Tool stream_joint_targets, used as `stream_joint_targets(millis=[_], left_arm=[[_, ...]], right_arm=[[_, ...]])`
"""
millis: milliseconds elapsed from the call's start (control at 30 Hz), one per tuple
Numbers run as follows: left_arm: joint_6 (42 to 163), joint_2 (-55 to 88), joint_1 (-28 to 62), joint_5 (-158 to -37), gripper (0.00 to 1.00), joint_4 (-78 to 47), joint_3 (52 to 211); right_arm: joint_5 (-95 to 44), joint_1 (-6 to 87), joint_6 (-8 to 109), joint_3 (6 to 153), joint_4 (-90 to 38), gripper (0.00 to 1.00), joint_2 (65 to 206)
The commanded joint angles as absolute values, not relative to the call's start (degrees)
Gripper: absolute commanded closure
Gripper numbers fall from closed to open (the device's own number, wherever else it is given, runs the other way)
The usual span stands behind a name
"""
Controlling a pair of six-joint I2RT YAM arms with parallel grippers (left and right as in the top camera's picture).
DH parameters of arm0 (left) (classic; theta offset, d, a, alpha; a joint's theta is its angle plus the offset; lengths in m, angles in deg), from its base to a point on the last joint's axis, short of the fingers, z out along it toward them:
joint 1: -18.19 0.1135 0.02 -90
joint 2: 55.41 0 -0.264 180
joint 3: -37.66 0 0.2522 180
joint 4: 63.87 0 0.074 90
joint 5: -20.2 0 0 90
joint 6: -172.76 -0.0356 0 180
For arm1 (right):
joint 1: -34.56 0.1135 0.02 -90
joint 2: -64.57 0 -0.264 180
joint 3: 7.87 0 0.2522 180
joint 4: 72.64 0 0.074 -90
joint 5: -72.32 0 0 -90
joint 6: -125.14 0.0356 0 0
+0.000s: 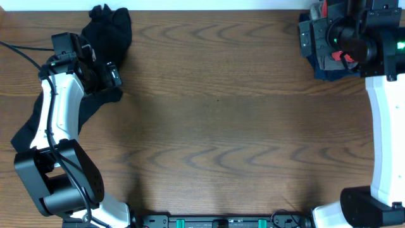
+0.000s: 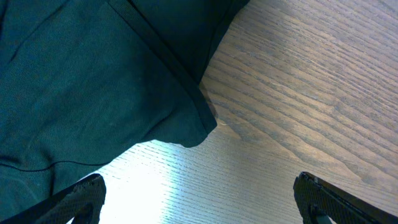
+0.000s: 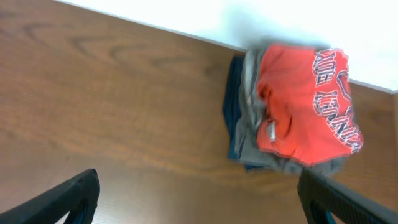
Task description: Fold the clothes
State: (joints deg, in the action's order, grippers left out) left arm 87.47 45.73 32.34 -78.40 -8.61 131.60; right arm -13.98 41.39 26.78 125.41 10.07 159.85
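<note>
Left end effector (image 2: 199, 202), fingers spread and empty, hovers at the edge of the black top (image 1: 111, 25) at the bench's (image 1: 221, 114) far-left corner. My right end effector (image 3: 199, 202), likewise spread, hangs near the red T-shirt (image 3: 298, 106) topping a pile (image 3: 236, 127) at the bench's far-right corner.

You are working at a robotics lab bench: the left arm (image 1: 60, 117) and right arm (image 1: 386, 126) are standing mounted at the near edge of a wood-grain table (image 1: 215, 95), black cables (image 1: 19, 52) are trailing at the left, and a white wall (image 1: 209, 4) is running along the far side.
</note>
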Motion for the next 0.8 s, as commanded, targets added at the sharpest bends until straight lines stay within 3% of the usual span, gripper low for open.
stream_joint_targets(millis=[0,300,767], left_arm=[[88.19,46.41,32.65,-78.27,0.02,-8.66,132.28],[88.19,46.41,32.65,-78.27,0.02,-8.66,132.28],[88.19,46.41,32.65,-78.27,0.02,-8.66,132.28]], right_arm=[[-13.48,41.92,23.94,119.82,4.91,0.01,154.98],[-13.67,40.93,23.98,79.47,-30.11,0.01,130.96],[-14.72,35.55,30.38,33.76,-46.54,0.01,92.31]])
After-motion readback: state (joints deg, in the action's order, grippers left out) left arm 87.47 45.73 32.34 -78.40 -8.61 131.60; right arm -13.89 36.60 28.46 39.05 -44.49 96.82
